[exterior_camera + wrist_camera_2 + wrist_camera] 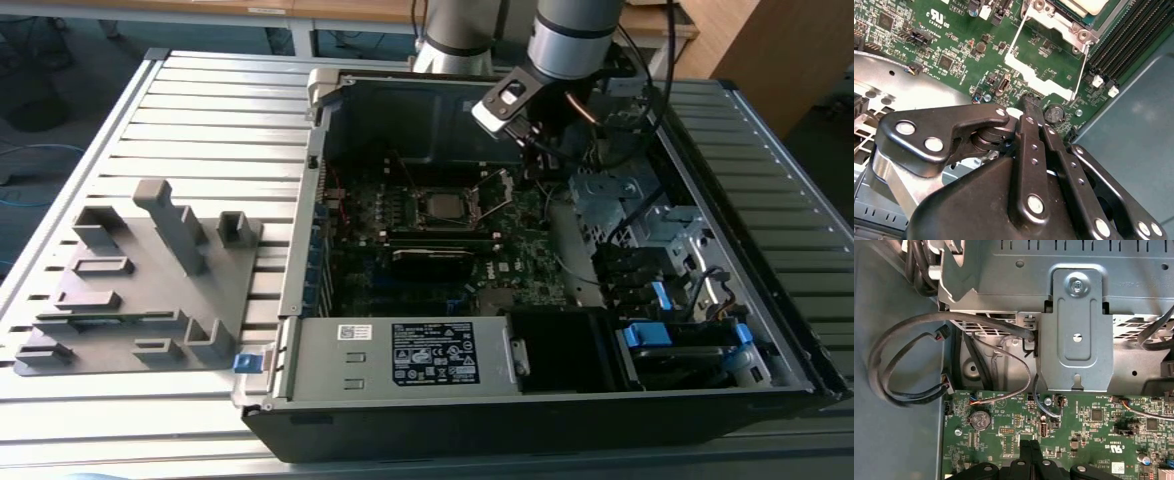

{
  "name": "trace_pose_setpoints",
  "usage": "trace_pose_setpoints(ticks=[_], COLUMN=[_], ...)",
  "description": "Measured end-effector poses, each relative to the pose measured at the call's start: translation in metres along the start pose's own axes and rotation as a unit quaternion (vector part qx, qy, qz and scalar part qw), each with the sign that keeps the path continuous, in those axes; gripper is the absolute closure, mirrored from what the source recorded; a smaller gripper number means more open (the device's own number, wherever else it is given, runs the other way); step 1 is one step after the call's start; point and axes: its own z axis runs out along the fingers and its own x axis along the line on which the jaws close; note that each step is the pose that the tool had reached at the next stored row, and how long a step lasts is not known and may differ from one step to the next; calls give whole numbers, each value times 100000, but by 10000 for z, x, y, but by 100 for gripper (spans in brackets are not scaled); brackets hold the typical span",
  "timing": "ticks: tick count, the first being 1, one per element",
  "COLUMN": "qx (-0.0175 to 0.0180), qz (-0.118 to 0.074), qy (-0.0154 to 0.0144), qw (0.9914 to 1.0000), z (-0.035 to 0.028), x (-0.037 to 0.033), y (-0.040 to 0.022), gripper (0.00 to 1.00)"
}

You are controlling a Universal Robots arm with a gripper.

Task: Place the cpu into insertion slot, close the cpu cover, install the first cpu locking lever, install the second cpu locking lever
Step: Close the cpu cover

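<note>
Silver-grey cpu [445, 207] seated in insertion slot [1064, 25], cpu cover [1026, 69] swung open; gripper [1030, 102] pinched together, empty, tips beside cover's edge; likely hazard: tips slipping off thin frame, gouging motherboard [944, 40].

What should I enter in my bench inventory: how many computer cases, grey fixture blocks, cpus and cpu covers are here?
computer case: 1
grey fixture block: 1
cpu: 1
cpu cover: 1
Total: 4

Grey slatted table [187, 120], wooden desk [360, 8] behind
</note>
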Motion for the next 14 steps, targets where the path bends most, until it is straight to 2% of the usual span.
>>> trace_pose_setpoints(ticks=[8, 10, 14], qx=[5, 238, 244], qz=[1, -7, 2], qy=[-8, 1, -2], qw=[100000, 100000, 100000], z=[11, 11, 11], x=[0, 0, 0], y=[-1, 0, 0], gripper=[89, 89, 89])
